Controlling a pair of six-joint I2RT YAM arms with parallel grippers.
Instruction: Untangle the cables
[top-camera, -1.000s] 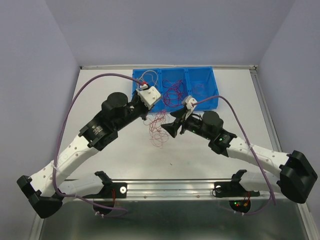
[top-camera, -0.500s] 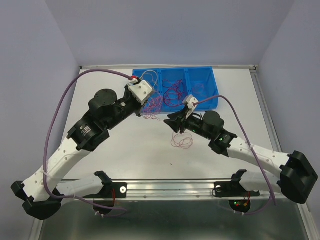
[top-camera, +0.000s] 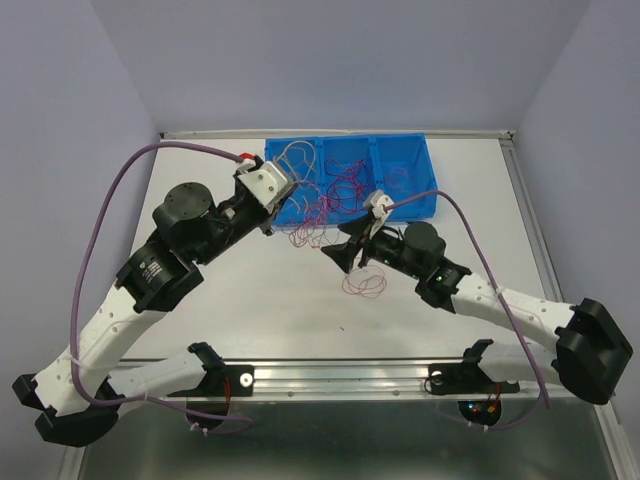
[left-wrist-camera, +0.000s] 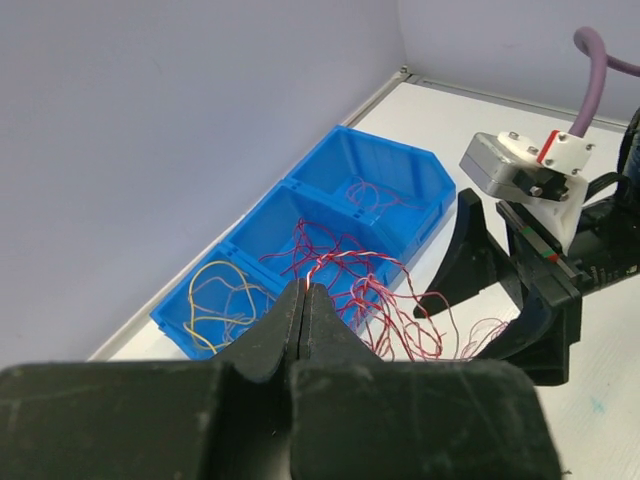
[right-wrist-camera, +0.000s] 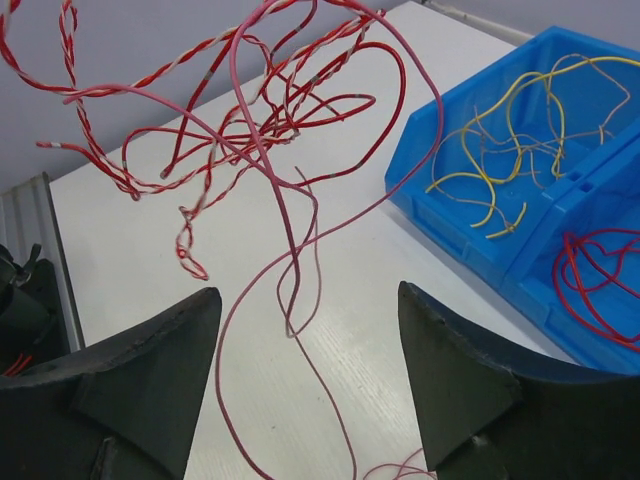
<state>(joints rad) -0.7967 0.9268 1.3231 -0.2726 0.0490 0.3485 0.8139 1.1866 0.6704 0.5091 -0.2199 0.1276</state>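
A tangle of red and red-white twisted cables (top-camera: 315, 213) hangs just in front of the blue bin (top-camera: 425, 170). My left gripper (top-camera: 277, 222) is shut on a red-white twisted strand (left-wrist-camera: 318, 266) at the tangle's left end. My right gripper (top-camera: 345, 247) is open just right of the tangle. In its wrist view the tangle (right-wrist-camera: 250, 130) hangs above and ahead, and one pink cable (right-wrist-camera: 290, 250) trails down between the open fingers (right-wrist-camera: 180, 340) without touching them. A loose pink loop (top-camera: 365, 285) lies on the table below that gripper.
The bin (left-wrist-camera: 250, 225) has three compartments: yellow and pale cables (left-wrist-camera: 225, 295) in the left one, red ones (top-camera: 348, 180) in the middle, a few pink ones (top-camera: 400, 180) in the right. The right gripper's fingers (left-wrist-camera: 470, 260) stand close beside the tangle.
My left gripper lifted the tangle higher. A pink loop stayed behind on the table. My right gripper narrowed, then opened again.
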